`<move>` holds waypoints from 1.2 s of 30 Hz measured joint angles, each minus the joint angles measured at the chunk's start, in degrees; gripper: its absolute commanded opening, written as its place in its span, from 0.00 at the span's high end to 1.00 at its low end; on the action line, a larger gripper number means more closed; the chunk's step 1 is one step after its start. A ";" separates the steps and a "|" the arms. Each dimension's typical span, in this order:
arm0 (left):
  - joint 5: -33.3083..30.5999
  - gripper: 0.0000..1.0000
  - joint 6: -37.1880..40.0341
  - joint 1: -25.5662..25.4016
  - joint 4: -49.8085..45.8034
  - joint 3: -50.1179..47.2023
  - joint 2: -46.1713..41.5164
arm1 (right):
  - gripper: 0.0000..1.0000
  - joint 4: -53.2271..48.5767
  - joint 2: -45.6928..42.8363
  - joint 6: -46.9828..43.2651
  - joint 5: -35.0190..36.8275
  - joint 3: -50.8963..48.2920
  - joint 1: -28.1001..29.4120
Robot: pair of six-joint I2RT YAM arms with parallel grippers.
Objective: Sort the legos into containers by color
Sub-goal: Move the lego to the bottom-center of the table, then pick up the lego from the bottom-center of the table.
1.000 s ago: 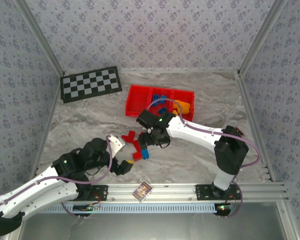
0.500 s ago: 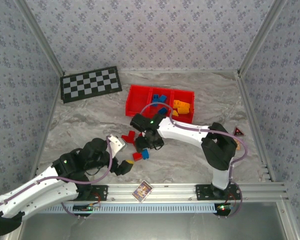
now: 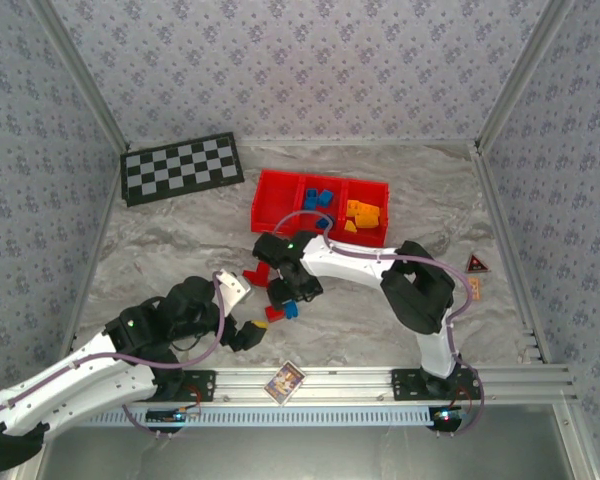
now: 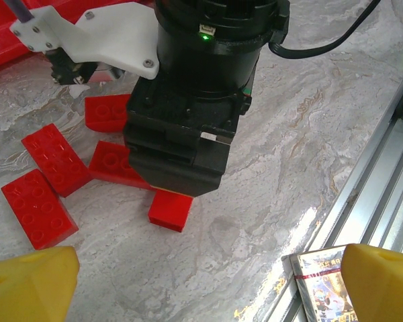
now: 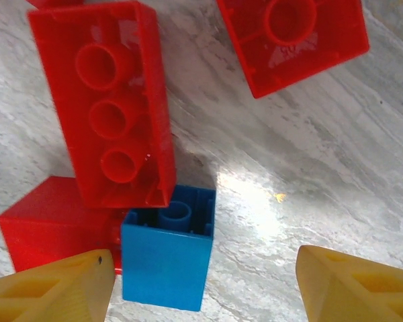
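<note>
Several loose red legos (image 3: 259, 272) and one blue lego (image 3: 291, 310) lie on the marble table in front of the red tray of containers (image 3: 273, 203). The tray's middle compartment holds blue legos (image 3: 321, 199) and its right one orange legos (image 3: 363, 212). My right gripper (image 3: 285, 298) points down over the loose pile. In the right wrist view its jaws (image 5: 205, 290) stand open either side of the blue lego (image 5: 166, 260), which lies on its side against a red brick (image 5: 117, 100). My left gripper (image 4: 205, 288) is open and empty, close beside red legos (image 4: 54, 159).
A black-and-grey checkerboard mat (image 3: 183, 167) lies at the back left. A small printed card (image 3: 285, 380) rests on the aluminium rail at the near edge. A small dark triangular piece (image 3: 475, 264) sits at the right. Patterned walls enclose the table.
My right arm has swung left and come down over the loose legos near the left gripper. The left arm has not moved.
</note>
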 measured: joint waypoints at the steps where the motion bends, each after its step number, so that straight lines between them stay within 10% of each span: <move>1: 0.00 0.00 0.00 0.00 -0.02 0.00 0.00 | 0.29 -0.46 0.02 0.00 0.24 0.00 0.00; 23: 0.00 0.00 0.00 -0.33 0.00 0.00 0.00 | 0.26 -4.66 -4.74 0.76 5.07 -2.40 -4.17; 36: 0.00 0.00 0.00 -0.33 0.00 0.00 0.00 | 0.16 2.47 -9.51 17.66 5.22 -10.49 -3.19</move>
